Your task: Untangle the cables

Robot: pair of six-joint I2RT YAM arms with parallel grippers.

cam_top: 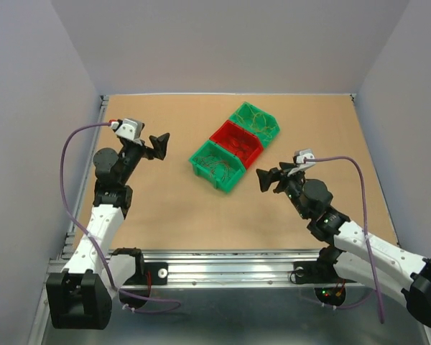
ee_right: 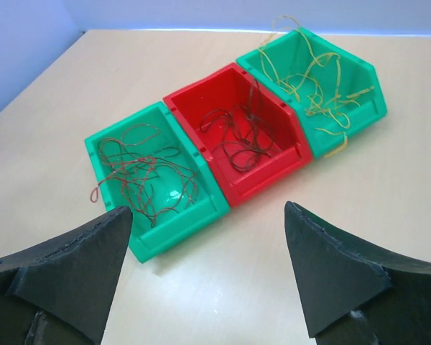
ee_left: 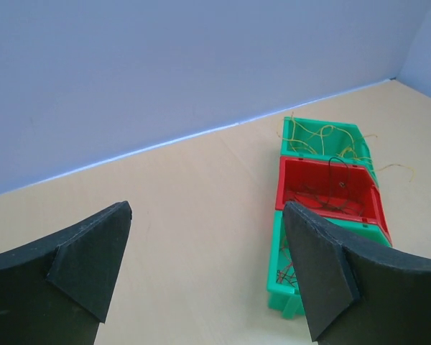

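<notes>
- My left claw [cam_top: 160, 144] and right claw [cam_top: 262, 178] are both spread, pinching nothing, either side of the bins.
- Reddish-brown cables [ee_right: 140, 172] fill the near green bin [ee_right: 174, 241]. Dark cables [ee_right: 237, 136] lie in the red bin [ee_right: 267, 180]. Yellowish cables [ee_right: 309, 79] spill over the far green bin [ee_right: 348, 123].
- I can't trace single strands; from above they barely show against the worktop [cam_top: 165, 208].
</notes>
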